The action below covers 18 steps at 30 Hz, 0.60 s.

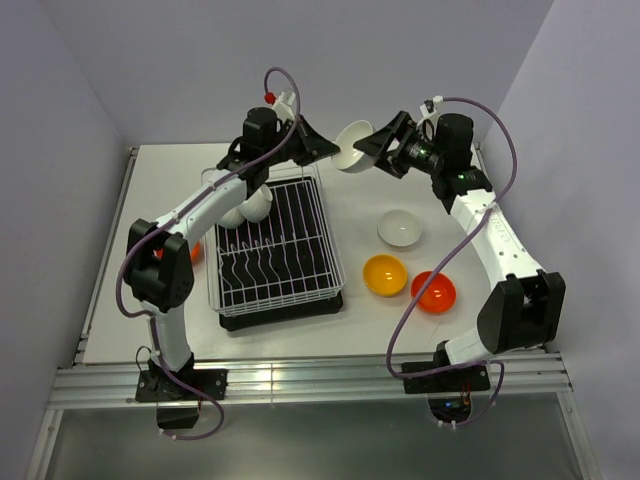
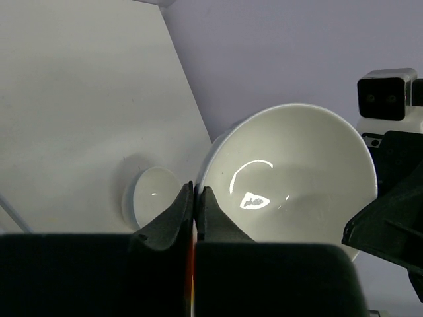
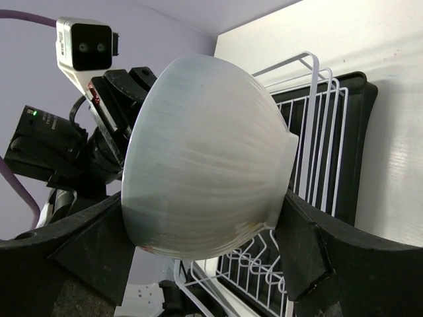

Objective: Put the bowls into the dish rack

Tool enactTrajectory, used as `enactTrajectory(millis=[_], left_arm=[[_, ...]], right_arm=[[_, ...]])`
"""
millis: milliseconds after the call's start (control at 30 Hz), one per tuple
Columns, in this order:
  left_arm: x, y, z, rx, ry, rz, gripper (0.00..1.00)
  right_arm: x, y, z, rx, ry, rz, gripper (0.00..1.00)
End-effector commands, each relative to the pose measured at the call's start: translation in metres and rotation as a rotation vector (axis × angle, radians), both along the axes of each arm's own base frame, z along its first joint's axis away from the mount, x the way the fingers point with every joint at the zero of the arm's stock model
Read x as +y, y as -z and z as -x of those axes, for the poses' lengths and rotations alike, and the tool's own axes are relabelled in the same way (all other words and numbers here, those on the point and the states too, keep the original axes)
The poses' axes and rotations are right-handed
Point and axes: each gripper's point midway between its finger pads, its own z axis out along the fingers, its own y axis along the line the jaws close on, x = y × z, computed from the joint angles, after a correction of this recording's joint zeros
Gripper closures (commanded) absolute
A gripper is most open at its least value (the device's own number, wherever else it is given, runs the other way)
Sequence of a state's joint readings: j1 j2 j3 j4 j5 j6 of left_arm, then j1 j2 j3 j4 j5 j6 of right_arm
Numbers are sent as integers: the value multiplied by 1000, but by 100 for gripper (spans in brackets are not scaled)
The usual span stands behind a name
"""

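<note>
My left gripper (image 2: pixel 195 198) pinches the raised bowl (image 2: pixel 297 178) at its rim. The right gripper (image 3: pixel 205 198) grips it. The dish rack (image 1: pixel 322 215) holds white bowls (image 1: pixel 255 205).

I'm seeing the white bench (image 1: pixel 150 180) carrying the dish rack (image 1: pixel 290 215). Right of it, a white bowl (image 1: pixel 399 229), yellow bowl (image 1: pixel 385 274) and red bowl (image 1: pixel 433 291) are lying.

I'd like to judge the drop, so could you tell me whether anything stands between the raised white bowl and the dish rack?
Yes: the left gripper, shut, sits right at the white bowl on its rack side, above the dish rack's far end. The left arm also crosses the rack's far left corner. The rack's right half looks free.
</note>
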State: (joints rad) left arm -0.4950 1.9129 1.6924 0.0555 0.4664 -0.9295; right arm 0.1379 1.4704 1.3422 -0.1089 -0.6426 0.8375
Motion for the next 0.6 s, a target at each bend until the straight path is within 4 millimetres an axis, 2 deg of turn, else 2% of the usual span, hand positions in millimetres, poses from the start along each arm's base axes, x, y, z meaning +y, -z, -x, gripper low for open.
enactTrajectory(millis=[0, 33, 100, 133, 233, 267, 333, 367, 433, 467, 533, 567], left_arm=[[6, -69, 19, -127, 22, 88, 91], [8, -68, 18, -131, 20, 79, 73], [16, -70, 18, -138, 1, 69, 53], [20, -69, 16, -145, -7, 56, 39], [38, -67, 13, -146, -36, 25, 23], [49, -64, 9, -135, -55, 14, 20], [62, -69, 10, -149, -66, 8, 16], [76, -68, 4, -145, -92, 1, 15], [94, -78, 5, -161, -117, 7, 11], [113, -84, 1, -170, -154, 9, 10], [136, -90, -3, -179, -196, 11, 5], [159, -91, -10, -182, -241, 6, 4]], right_arm=[[-1, -43, 0, -145, 14, 18, 100], [-1, -43, 0, -139, 17, 21, 100], [-2, -47, -1, -147, 28, 25, 100], [-1, -50, -1, -155, 26, 26, 100], [3, -55, -1, -184, 28, 47, 100], [5, -56, -1, -189, 27, 58, 100], [7, -57, -4, -206, 34, 98, 100], [16, -57, -2, -215, 16, 116, 100], [19, -57, -6, -242, 26, 175, 100], [29, -61, -4, -262, 15, 196, 100], [36, -49, -8, -274, 22, 289, 100], [50, -54, -3, -300, -2, 312, 100]])
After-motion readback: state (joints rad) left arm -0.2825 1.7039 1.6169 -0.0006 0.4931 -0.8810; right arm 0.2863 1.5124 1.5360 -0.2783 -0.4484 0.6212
